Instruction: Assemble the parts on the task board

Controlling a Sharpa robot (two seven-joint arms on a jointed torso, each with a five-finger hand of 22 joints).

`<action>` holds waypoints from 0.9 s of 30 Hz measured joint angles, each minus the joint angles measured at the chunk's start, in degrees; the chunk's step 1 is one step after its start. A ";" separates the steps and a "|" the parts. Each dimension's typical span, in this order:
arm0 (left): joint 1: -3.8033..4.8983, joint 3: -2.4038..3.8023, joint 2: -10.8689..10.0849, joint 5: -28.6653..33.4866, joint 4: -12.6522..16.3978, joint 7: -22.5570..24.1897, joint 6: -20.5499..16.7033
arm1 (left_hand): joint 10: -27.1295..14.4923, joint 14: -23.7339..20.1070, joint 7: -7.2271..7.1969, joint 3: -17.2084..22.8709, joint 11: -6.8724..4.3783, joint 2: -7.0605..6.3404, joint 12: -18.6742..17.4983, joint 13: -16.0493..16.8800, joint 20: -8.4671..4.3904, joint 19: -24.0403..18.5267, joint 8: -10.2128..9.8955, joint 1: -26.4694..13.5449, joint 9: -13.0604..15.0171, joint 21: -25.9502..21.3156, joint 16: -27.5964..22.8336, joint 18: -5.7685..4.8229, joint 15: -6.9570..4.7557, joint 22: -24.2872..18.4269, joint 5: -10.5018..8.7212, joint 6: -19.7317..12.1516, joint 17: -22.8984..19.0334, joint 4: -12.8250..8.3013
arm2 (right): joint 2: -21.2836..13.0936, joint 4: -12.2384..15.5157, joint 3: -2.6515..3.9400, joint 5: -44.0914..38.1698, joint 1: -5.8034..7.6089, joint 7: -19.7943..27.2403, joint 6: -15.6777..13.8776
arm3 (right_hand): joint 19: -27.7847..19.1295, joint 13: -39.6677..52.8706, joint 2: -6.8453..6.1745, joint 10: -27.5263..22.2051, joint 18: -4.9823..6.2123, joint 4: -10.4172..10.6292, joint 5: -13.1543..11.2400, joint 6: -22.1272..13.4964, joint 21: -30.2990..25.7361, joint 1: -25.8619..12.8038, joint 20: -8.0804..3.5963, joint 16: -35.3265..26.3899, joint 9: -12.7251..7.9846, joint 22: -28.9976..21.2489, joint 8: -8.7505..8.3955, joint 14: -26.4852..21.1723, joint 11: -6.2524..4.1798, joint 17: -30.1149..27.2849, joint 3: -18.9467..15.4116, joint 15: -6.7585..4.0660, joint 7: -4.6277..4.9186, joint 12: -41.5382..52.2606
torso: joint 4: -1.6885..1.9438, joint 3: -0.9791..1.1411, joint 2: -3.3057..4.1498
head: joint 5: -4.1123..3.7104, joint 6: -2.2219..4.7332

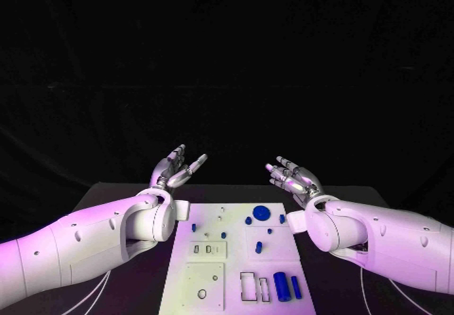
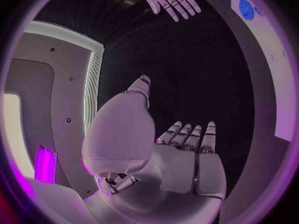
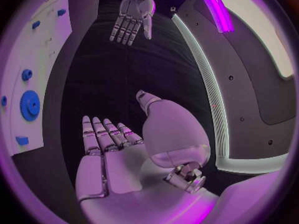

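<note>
White and rectangular, the flat task board (image 1: 210, 279) is seen lying mid-table between both arms, studded with small blue parts: a round blue gear (image 1: 261, 212) near its far end, two blue cylinders (image 1: 281, 285) near its front. Beyond it, the left hand (image 1: 177, 168) and right hand (image 1: 293, 177) are raised, fingers spread, holding nothing.

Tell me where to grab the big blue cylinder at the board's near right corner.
Grip the big cylinder across its middle, coming from above with the right hand, which is open and on that side. It lies flat on the board, long axis running away from the robot, so its round sides are free; a thinner blue pin lies close beside it.
</note>
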 measured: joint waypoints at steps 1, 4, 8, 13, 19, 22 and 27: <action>0.00 0.00 0.00 -0.11 -0.01 0.00 0.26 | 0.02 0.17 0.00 0.15 0.02 0.29 0.00 0.04 0.12 0.12 0.00 0.32 0.06 0.21 0.00 0.00 0.17 0.05 0.00 0.30 0.06 0.15 | 0.06 -0.25 -0.29 -0.22 0.26 -0.38 1.24 | 0.98 0.14 -0.15 1.66 0.00 -0.64 -0.03 1.25 0.37 1.05 0.04 0.50 0.27 0.20 0.47 1.84 -0.02 0.31 0.61 -0.07 0.07 0.32 | 0.00 0.00 0.01 | 0.00 -0.01; 0.00 0.00 0.01 -0.33 -0.03 0.00 0.83 | 1.12 1.11 0.15 0.55 0.42 0.84 0.36 0.21 0.74 0.74 0.38 1.48 0.33 0.67 0.62 0.00 1.06 0.30 0.00 1.60 0.34 0.52 | 0.17 -0.77 -0.83 -0.79 0.83 -1.35 4.33 | 4.56 0.69 -0.74 8.24 0.63 -3.12 -0.83 6.09 1.92 3.83 0.15 2.43 1.31 0.92 2.11 8.61 -0.28 1.42 1.99 -0.60 0.40 1.54 | 0.01 0.00 0.01 | 0.01 -0.01; 0.02 0.00 -0.46 -0.54 0.42 -0.02 1.39 | 6.18 8.49 0.42 2.01 1.40 2.20 1.38 0.76 0.99 7.05 2.08 2.83 1.28 3.66 3.15 0.00 2.02 1.78 0.00 6.36 1.95 0.37 | 0.21 -1.20 -1.32 -2.51 1.43 -2.42 7.21 | 11.87 1.35 -1.92 19.80 2.29 -6.36 -0.94 14.76 4.82 6.37 0.20 5.25 3.04 2.18 4.92 18.97 -1.02 2.94 4.25 -1.77 1.04 3.33 | -0.01 -0.01 0.03 | -0.01 0.01; 0.31 0.07 -5.57 -0.78 2.58 0.12 2.37 | 20.50 24.06 1.19 3.77 2.55 3.74 4.49 1.97 0.90 20.54 6.07 4.37 3.73 10.04 8.91 1.36 1.23 4.60 -0.09 17.53 5.26 0.24 | -1.51 -3.12 -0.94 -19.11 3.97 -2.70 5.63 | 19.95 1.62 -3.26 30.57 3.88 -9.28 -0.94 24.93 8.02 7.71 0.14 7.50 4.79 3.30 7.87 28.17 -2.21 4.01 7.17 -3.31 1.95 3.91 | -0.02 0.02 1.38 | -0.24 -0.08; 0.25 -0.02 -5.68 -1.46 4.36 0.07 3.49 | 38.75 40.40 2.87 6.20 1.70 3.96 8.02 2.90 -0.58 34.66 11.27 6.14 6.62 16.99 15.28 2.66 -1.46 7.09 -0.33 31.25 9.46 0.10 | -1.27 -3.26 -1.28 -32.99 4.26 -3.59 4.08 | 26.85 1.81 -5.18 39.51 4.89 -11.24 -0.94 33.95 10.79 7.28 -0.28 9.04 6.05 4.04 9.96 36.17 -3.58 4.68 10.76 -5.00 3.40 3.91 | 0.04 0.02 2.38 | -0.49 -0.02; 0.40 0.14 -6.51 -2.13 5.12 0.01 4.09 | 44.34 45.34 3.54 7.39 1.01 3.50 8.48 3.02 -1.50 38.88 12.67 6.72 7.42 19.16 17.17 2.65 -2.59 7.77 -0.60 35.16 11.16 0.04 | -1.26 -3.37 -1.15 -37.80 4.94 -4.29 3.74 | 29.10 1.89 -6.21 42.52 4.89 -11.85 -1.26 36.61 11.84 6.98 -0.69 9.73 6.38 4.29 10.41 38.98 -4.22 5.01 12.01 -5.72 3.83 3.52 | 0.11 -0.01 2.82 | -0.58 -0.04; 0.48 0.40 -8.00 -3.38 7.27 -0.25 5.07 | 50.61 50.77 4.42 9.20 0.04 2.89 8.69 3.02 -2.70 43.43 13.77 7.33 8.18 21.74 19.32 2.64 -4.01 8.56 -0.60 39.22 13.52 -0.03 | -1.37 -3.31 -1.17 -45.33 5.66 -6.31 3.86 | 32.38 1.97 -7.66 46.72 4.89 -12.49 -1.51 39.97 13.64 6.46 -1.70 11.05 6.84 4.85 11.36 43.40 -5.30 5.92 13.43 -7.04 4.63 2.99 | 0.25 -0.08 3.64 | -0.91 -0.21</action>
